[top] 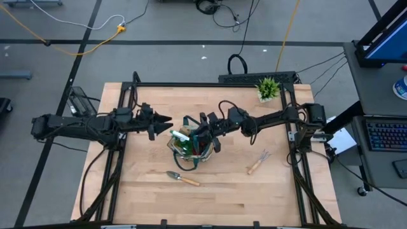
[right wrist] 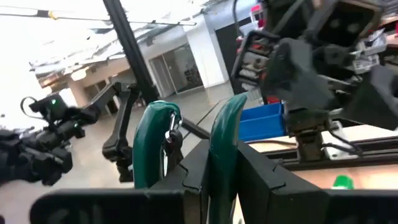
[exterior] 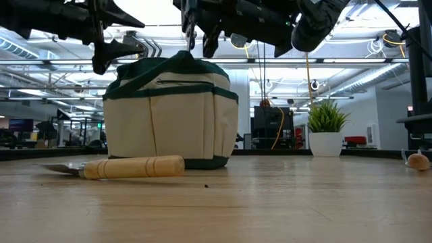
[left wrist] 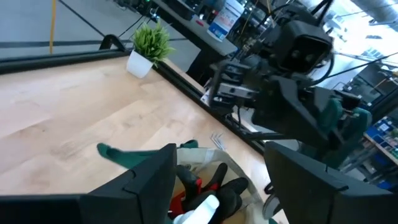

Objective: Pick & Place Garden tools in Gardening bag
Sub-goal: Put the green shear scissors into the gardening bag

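The khaki gardening bag (top: 186, 150) with green trim stands at the table's middle; it also shows in the low view (exterior: 169, 115). Inside it I see a red-and-black glove (left wrist: 188, 186) and a spray bottle's white top (left wrist: 203, 210). My right gripper (top: 202, 131) is above the bag's far right side, shut on the green-handled pruners (right wrist: 222, 146). My left gripper (top: 166, 119) is open and empty, just left of the bag and above it. A wooden-handled trowel (top: 182, 179) lies flat on the table near the bag. A hand fork (top: 257, 163) lies to the right. My right gripper holds the pruners by their green handles. One handle (right wrist: 224, 155) sits pinched between the two fingers, and the other handle (right wrist: 151, 149) stands beside the outer side of one finger. The handles reach forward past the fingertips. The blades are hidden.
A small potted green plant (top: 268, 88) stands at the table's far right corner. The trowel (exterior: 128, 167) lies in front of the bag toward the near edge. Bare wood shows at the near left and far left of the table.
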`<state>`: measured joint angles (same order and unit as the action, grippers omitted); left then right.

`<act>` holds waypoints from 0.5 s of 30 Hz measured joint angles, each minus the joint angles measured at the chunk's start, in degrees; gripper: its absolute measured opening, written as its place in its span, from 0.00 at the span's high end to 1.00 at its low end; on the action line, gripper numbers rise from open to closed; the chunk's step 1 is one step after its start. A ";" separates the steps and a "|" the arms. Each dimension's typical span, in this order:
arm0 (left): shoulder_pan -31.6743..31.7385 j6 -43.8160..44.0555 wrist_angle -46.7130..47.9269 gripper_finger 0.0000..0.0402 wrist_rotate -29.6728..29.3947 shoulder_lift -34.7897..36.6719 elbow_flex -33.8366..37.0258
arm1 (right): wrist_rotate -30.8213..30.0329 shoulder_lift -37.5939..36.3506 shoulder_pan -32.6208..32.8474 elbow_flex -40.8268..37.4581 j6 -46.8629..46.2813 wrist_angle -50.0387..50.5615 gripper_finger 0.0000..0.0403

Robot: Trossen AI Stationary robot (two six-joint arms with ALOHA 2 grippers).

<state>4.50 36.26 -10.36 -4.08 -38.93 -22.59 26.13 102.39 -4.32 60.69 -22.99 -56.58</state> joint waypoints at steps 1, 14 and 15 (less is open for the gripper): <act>-0.11 0.29 -0.05 0.38 0.02 -0.01 0.17 | 0.50 0.02 0.11 0.00 0.45 0.02 0.88; -1.43 0.73 -0.71 0.38 -0.42 0.01 0.22 | 4.31 -0.02 -0.62 0.00 6.97 -0.11 0.88; -1.43 0.73 -0.71 0.38 -0.43 -0.01 0.22 | 4.31 -0.02 -0.95 0.00 7.36 0.04 0.88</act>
<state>3.07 36.99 -11.07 -4.50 -38.94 -22.37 30.44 102.37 -5.26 60.69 -15.63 -56.54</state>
